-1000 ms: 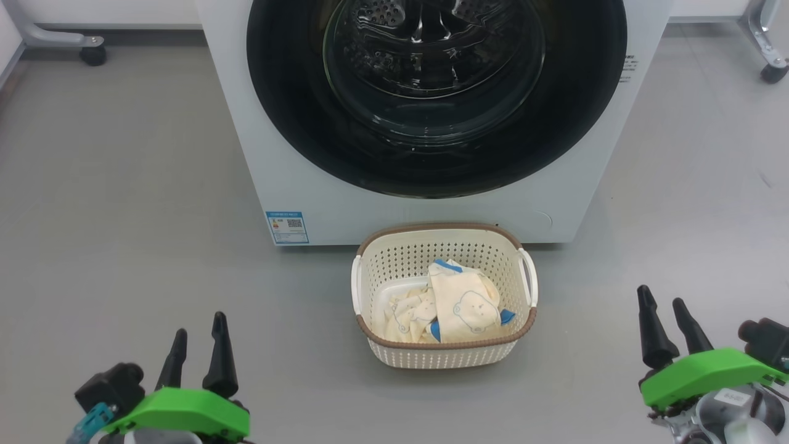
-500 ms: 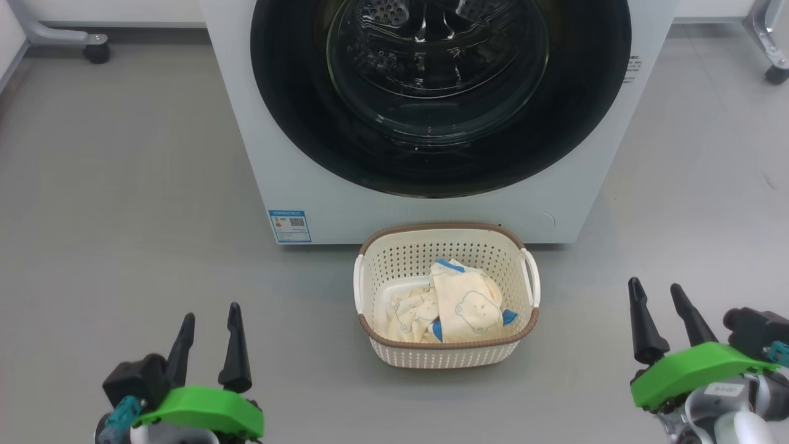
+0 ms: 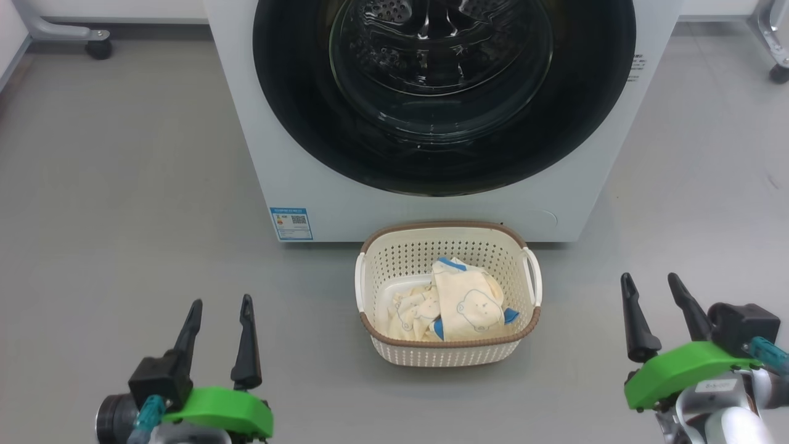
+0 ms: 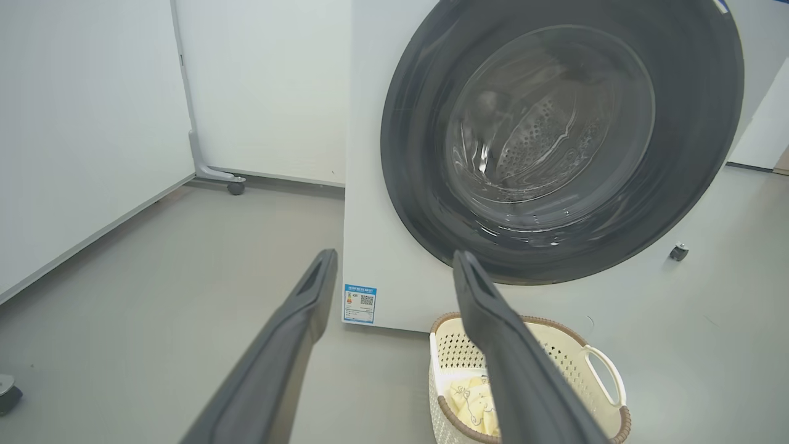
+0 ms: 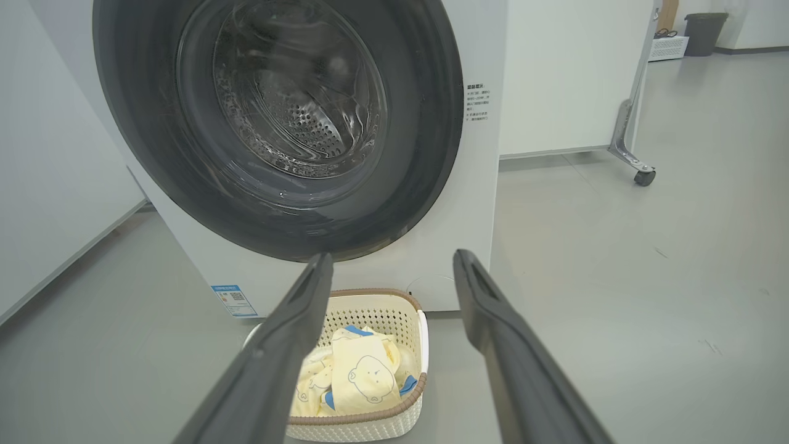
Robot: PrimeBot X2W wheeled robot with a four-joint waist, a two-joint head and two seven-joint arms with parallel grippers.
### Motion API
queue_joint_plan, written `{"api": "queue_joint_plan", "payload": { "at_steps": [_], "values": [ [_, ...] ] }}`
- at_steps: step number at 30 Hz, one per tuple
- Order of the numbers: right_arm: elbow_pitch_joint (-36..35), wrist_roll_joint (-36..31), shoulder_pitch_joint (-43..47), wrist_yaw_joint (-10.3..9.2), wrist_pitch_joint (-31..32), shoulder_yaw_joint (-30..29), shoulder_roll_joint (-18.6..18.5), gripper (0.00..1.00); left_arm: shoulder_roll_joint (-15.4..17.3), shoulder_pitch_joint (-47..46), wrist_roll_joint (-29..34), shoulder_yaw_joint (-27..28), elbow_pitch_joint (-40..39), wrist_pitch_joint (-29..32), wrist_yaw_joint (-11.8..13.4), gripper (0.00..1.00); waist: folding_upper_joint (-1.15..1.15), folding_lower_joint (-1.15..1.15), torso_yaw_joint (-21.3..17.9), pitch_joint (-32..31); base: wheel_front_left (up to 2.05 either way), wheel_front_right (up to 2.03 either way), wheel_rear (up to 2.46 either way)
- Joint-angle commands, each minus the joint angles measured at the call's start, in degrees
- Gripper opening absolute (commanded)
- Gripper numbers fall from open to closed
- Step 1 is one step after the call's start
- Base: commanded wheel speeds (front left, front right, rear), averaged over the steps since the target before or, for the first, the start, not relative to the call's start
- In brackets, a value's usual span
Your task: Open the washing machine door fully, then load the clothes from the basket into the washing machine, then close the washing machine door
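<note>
Your left gripper [image 3: 222,300] sits lower left of the frame, fingers spread, holding nothing. Your right gripper [image 3: 649,276], lower right, is just as wide and empty. Between them on the floor [image 3: 123,185], the basket [image 3: 449,225] holds the clothes [image 3: 465,302], just in front of the washing machine [image 3: 259,154]. The washing machine door [image 3: 296,92], top centre, is closed.

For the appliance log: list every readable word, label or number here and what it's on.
Nothing can be read.
Blue label sticker with QR code, lower front corner of the washing machine: too small.
Grey printed lines, right of the washing machine door: blurred.
White tag behind the right gripper: too small.
</note>
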Motion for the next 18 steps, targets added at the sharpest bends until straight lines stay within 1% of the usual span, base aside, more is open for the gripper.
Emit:
{"api": "queue_joint_plan", "payload": {
  "at_steps": [1, 12, 18],
  "values": [
    [-2.5, -1.6, -1.5, -0.16, -0.9, 1.4, -1.2, 1.0, 1.0, -3.3, 1.6, 1.4, -2.1, -0.9, 0.4, 1.0, 0.0, 0.0, 0.0, 0.0, 0.0, 0.0, 0.0],
    [-3.8, -8.6, -1.3, -0.17, -2.0, 1.4, -1.4, 1.0, 1.0, -4.1, 8.3, 0.4, -1.7, -2.8, 1.0, 1.0, 0.0, 0.0, 0.2, 0.2, 0.0, 0.0, 0.0],
    [-3.7, -8.3, -1.3, -0.17, -2.2, 0.9, -1.4, 1.0, 0.9, -4.5, 8.0, 0.4, -1.0, -2.8, 1.1, 1.0, 0.0, 0.0, 0.4, 0.5, 0.0, 0.0, 0.0]
  ]
}}
